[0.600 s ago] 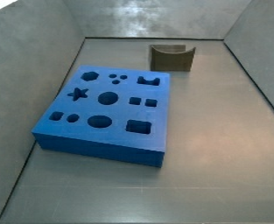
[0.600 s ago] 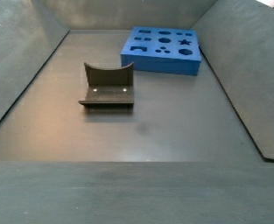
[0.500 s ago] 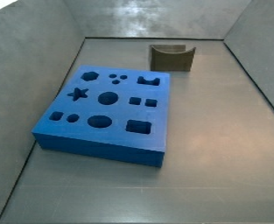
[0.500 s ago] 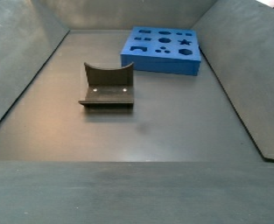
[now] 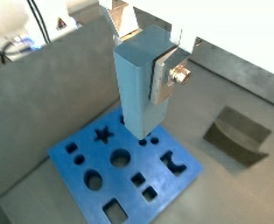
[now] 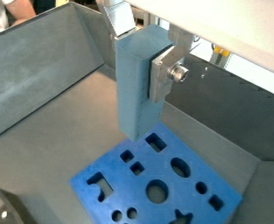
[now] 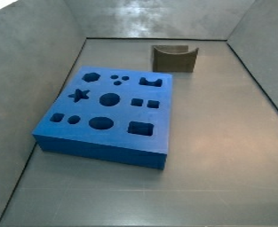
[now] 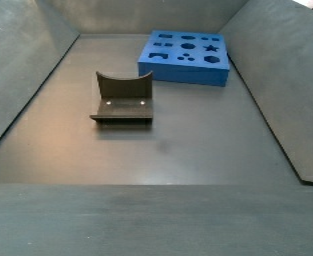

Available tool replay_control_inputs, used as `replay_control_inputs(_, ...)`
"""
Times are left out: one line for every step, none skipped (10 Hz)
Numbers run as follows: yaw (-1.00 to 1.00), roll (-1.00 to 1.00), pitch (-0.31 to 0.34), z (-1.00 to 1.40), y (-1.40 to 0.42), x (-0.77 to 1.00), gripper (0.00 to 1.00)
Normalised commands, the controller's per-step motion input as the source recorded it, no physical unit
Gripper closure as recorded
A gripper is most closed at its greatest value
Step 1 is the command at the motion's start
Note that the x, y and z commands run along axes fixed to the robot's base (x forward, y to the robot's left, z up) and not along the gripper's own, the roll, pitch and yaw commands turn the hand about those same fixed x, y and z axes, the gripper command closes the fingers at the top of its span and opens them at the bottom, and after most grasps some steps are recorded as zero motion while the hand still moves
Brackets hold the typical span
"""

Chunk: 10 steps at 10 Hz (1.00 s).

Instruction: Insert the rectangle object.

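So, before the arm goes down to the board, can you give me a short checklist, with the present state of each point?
1. Bar held between the fingers of the gripper: ok.
2. Bar hanging upright, above the board, in both wrist views: ok.
3. Larger square hole free: ok.
4. Bar end over that hole: cannot tell.
5. Olive block apart from the board: ok.
6. Gripper in side views: not ok, not visible.
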Motion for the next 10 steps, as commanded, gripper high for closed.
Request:
replay_control_inputs(0.07, 0.11, 0.266, 0.13, -0.06, 0.04, 1.0)
replay_control_inputs(-0.93, 0.0, 0.0, -0.29, -0.25, 0.0, 1.0)
replay_control_inputs(-0.9, 0.0, -0.004, -0.23, -0.28, 0.0, 1.0)
replay_control_inputs(-0.91, 0.0, -0.01, -0.27, -0.27, 0.0, 1.0)
replay_control_inputs(-0.92, 0.0, -0.014, -0.29, -0.27, 0.0, 1.0)
replay_control_inputs(-0.89, 0.0, -0.024, -0.33, -0.28, 0.0, 1.0)
replay_control_inputs(-0.79, 0.0, -0.043, -0.45, -0.32, 0.07, 1.0)
replay_control_inputs(-0.9, 0.01, -0.081, -0.58, -0.28, 0.0, 1.0)
replay_control_inputs(-0.96, 0.0, -0.08, -0.65, -0.19, 0.0, 1.0)
replay_control_inputs(-1.0, 0.0, -0.061, -0.79, 0.0, -0.01, 1.0)
